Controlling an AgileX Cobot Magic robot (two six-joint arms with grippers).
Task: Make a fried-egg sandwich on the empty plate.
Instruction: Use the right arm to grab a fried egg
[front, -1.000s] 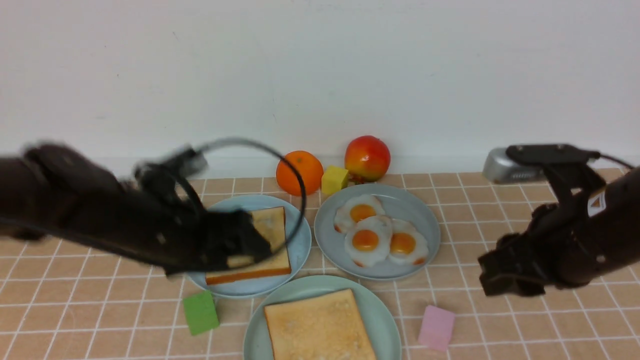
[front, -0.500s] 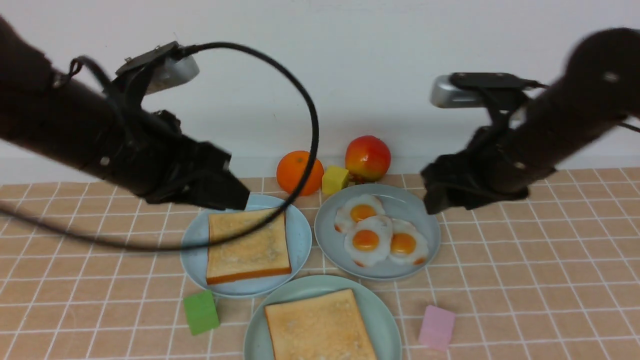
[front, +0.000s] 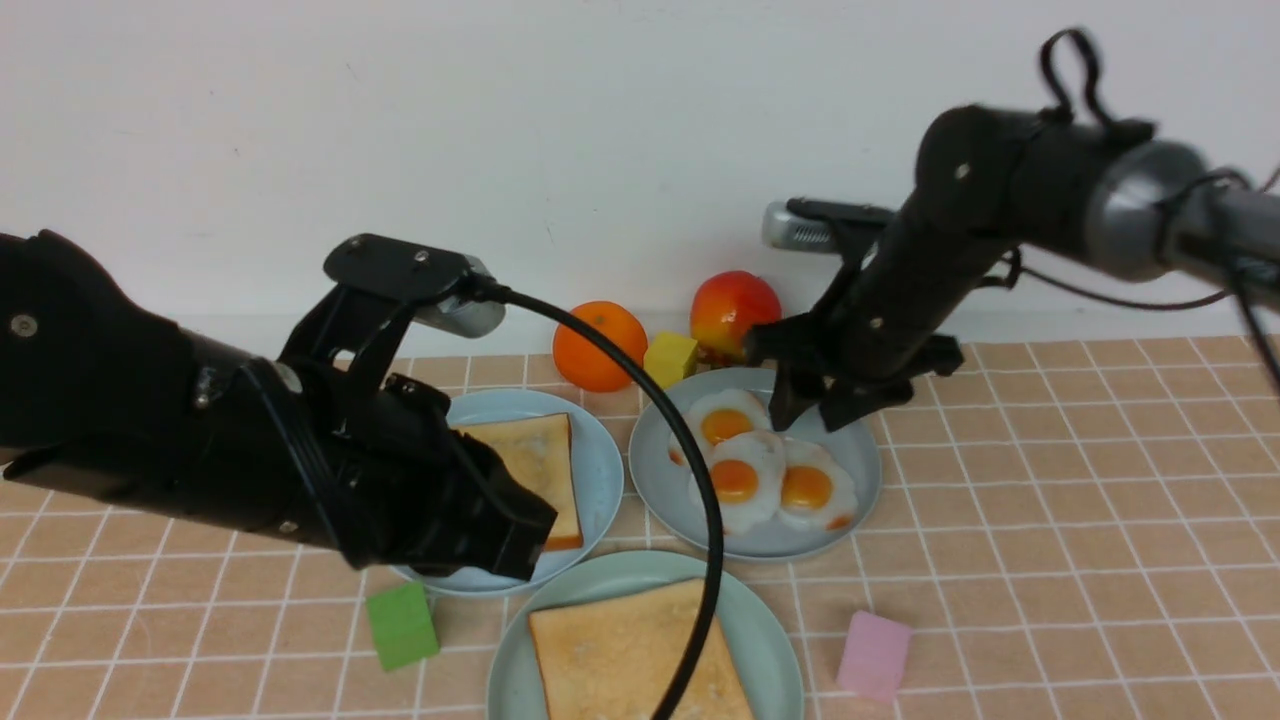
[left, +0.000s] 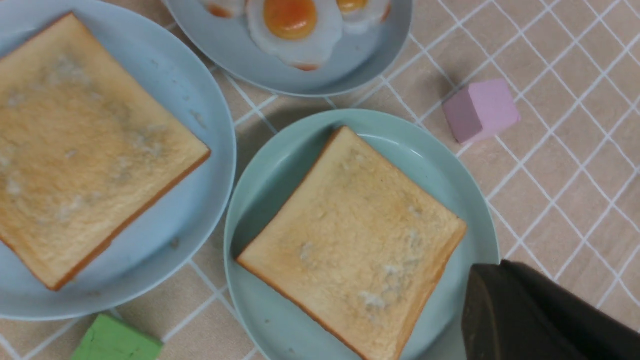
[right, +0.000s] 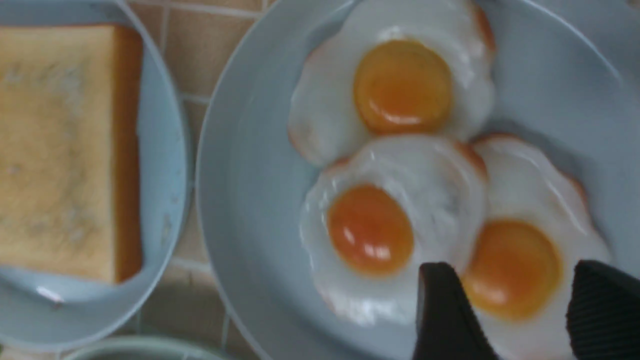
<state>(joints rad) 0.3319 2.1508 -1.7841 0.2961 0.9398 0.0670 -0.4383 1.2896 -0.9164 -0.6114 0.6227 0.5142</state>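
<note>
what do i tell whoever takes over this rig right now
left gripper: shut, holding nothing, by the sky-blue plate.
right gripper: jaws open, above the three eggs on the grey-blue plate.
done: one toast lies on the mint plate.
left: one egg onto that toast, then the second toast from the sky-blue plate on top.

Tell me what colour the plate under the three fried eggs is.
Grey-blue plate; the right wrist view shows it best.
</note>
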